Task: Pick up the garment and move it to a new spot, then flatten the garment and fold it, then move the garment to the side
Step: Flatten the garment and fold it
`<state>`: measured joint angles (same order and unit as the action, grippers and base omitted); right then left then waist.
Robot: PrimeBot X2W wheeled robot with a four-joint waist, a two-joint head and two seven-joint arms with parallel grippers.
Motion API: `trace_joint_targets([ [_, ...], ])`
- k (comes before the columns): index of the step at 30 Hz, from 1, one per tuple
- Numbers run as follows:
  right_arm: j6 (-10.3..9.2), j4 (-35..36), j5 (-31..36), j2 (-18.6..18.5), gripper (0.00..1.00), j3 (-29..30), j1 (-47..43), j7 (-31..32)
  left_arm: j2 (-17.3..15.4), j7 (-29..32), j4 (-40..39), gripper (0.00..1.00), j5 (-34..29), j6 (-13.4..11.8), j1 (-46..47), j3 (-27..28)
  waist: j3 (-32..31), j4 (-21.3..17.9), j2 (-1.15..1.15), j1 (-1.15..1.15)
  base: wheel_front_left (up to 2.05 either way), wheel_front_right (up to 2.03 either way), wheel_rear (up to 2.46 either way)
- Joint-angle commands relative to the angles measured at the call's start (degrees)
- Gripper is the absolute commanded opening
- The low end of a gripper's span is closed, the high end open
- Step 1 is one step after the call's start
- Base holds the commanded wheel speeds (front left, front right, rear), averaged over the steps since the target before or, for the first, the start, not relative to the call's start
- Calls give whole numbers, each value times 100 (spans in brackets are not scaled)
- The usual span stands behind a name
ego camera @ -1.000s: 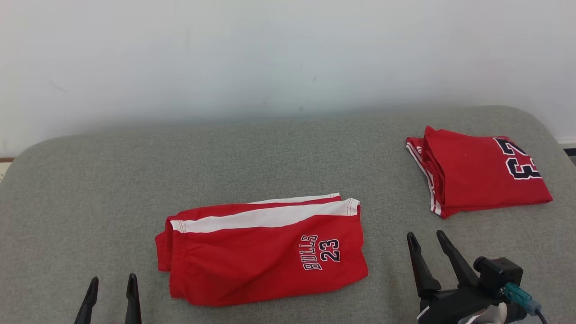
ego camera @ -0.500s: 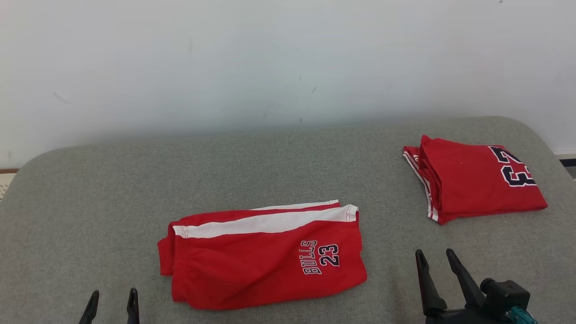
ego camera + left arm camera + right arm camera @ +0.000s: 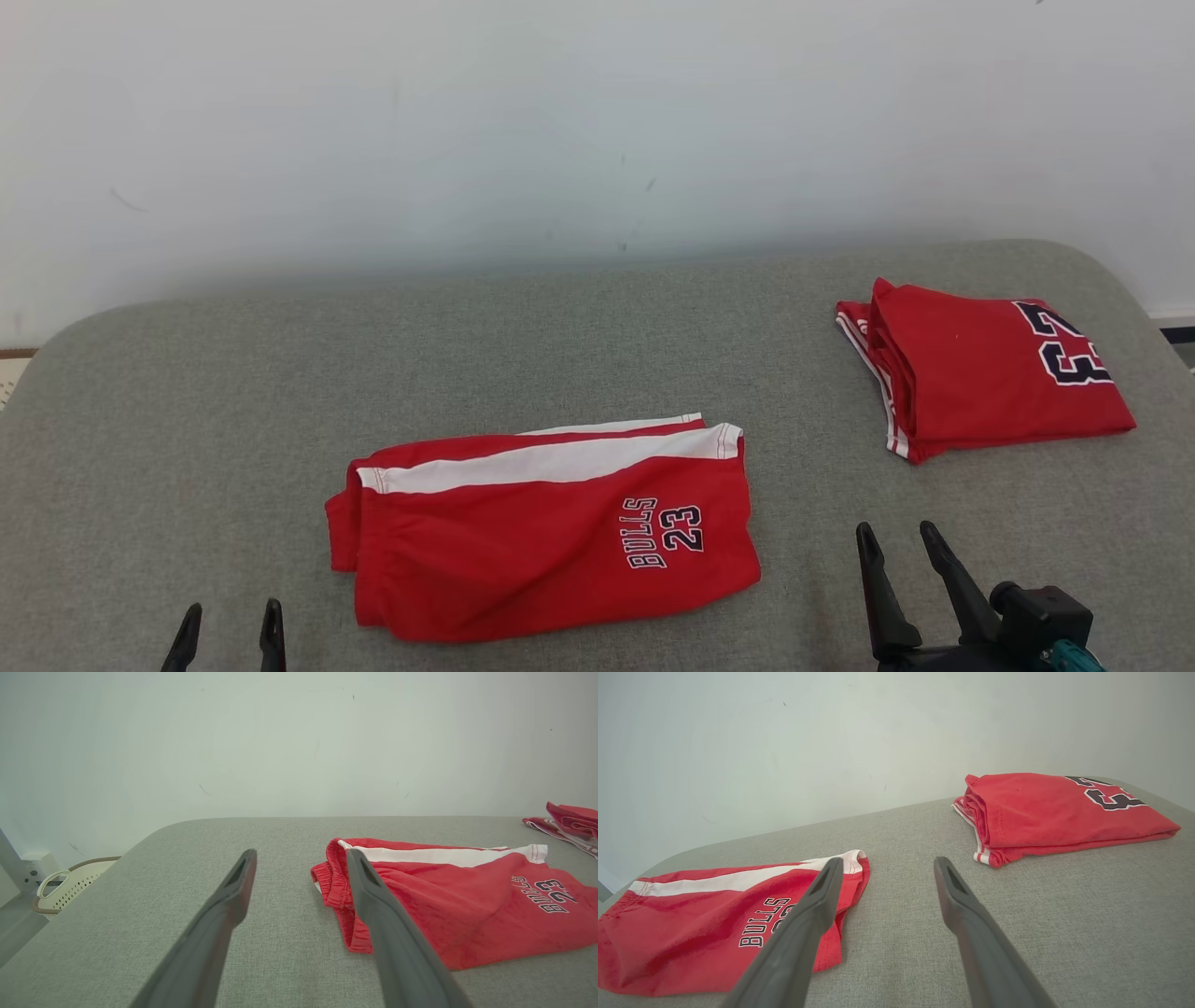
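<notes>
While they hold nothing, fingers gape.

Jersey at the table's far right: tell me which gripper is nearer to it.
Right. The right gripper sits open just in front of the jersey, not touching it. The left gripper is at the opposite near corner, with the shorts lying between it and the jersey.

Head camera: high, behind left pincer and right pincer, facing forward and down across the grey table to the wall. Each wrist camera rides low along its own fingers, close to the table. All three share the red shorts, between the pincers; the folded jersey lies beyond the right pincer.
</notes>
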<state>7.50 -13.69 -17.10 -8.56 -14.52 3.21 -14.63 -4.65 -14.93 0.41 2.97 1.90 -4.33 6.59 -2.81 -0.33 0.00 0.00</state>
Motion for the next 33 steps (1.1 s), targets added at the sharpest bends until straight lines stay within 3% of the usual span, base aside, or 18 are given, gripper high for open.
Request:
trace_joint_targets([
  [1, -2, 25, 23, 18, 100, 3, -41, 9, -19, -19, -13, 100, -15, -28, -73, 15, 1, -5, 0, 0, 0, 0, 0],
  [17, -1, -299, -191, 62, 100, -221, 456, 412, 1, -19, 1, 100, -42, -66, 37, -31, 63, 143, 0, 0, 0, 0, 0],
  [33, -2, -2887, -658, -10, 100, -775, 2045, 581, -4, -19, 175, 100, -10, 37, 274, -168, 289, 615, 0, 0, 0, 0, 0],
])
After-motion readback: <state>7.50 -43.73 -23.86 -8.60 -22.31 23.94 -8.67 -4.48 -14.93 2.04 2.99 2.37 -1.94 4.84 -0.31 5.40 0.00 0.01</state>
